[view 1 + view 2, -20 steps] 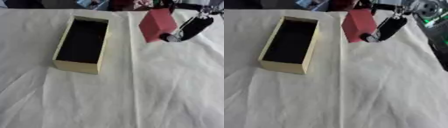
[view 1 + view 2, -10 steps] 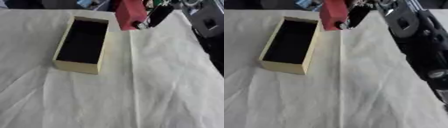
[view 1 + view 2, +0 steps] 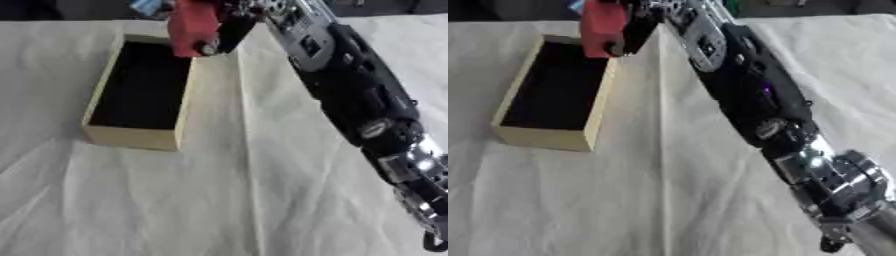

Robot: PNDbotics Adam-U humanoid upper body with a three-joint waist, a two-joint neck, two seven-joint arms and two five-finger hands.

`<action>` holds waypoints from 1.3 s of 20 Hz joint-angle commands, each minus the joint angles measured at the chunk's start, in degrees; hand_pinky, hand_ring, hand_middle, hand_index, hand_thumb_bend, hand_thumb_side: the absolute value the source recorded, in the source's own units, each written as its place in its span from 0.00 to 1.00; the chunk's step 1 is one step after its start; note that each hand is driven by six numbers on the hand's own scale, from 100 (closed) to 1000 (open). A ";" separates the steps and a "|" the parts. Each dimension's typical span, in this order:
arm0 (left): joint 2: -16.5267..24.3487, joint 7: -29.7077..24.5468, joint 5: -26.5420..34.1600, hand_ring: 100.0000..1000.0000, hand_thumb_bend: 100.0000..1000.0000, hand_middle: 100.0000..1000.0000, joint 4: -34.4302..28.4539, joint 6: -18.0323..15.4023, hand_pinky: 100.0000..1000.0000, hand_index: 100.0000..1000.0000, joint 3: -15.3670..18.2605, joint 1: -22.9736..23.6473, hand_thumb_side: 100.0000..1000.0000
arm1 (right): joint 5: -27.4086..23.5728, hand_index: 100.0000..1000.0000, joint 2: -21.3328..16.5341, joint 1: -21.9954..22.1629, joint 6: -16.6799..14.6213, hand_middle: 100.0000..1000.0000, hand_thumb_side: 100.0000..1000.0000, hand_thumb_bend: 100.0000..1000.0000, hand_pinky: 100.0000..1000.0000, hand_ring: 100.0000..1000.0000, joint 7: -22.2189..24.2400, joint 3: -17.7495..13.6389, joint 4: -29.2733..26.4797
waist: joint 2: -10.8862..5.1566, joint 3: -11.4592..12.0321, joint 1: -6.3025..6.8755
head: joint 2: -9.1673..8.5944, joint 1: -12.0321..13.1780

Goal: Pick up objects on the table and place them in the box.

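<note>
The right hand (image 3: 229, 27), fingers curled round the red block (image 3: 192, 26), holds it above the box's (image 3: 131, 136) far right wall, where a release could tip it outside.

Red rectangular block (image 3: 192, 26), held upright in the air over the far right corner of the box, long open tan cardboard box (image 3: 182, 116) with dark inside, lying on the white-draped desk

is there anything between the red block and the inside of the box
Nothing visible. The right robot hand holds the red block over the far right corner of the open box, whose dark interior looks bare. Only the box's right wall sits beneath the block's edge.
</note>
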 commanded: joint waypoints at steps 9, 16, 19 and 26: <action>0.28 -0.66 0.63 0.50 0.00 0.50 -1.16 -0.06 0.52 0.67 -0.25 -1.93 0.09 | 1.12 0.68 4.87 -3.21 1.11 0.55 0.00 0.00 0.68 0.66 -7.68 -2.47 6.32 | 1.05 1.88 -1.06 | -1.87 -2.01; 0.13 -0.84 0.83 0.50 0.00 0.50 -1.16 -0.17 0.52 0.67 -0.33 -2.64 0.10 | 2.55 0.74 6.79 -3.48 -0.01 0.63 0.00 0.00 0.70 0.70 -9.97 -2.22 10.03 | 1.66 2.72 -1.41 | -2.55 -2.29; 0.13 -0.83 0.86 0.50 0.00 0.50 -1.16 -0.15 0.52 0.67 -0.29 -2.66 0.10 | 1.96 0.80 6.88 -3.57 -1.22 0.70 0.00 0.00 0.72 0.73 -9.21 -2.15 10.53 | 1.72 2.89 -1.50 | -2.62 -2.06; 0.01 -0.70 0.91 0.50 0.00 0.50 -1.16 0.01 0.52 0.67 -0.19 -2.39 0.09 | 4.12 0.89 6.11 -3.60 -4.56 0.84 0.23 0.24 0.80 0.80 -6.89 -2.00 9.48 | 1.46 2.76 -1.41 | -2.40 -1.55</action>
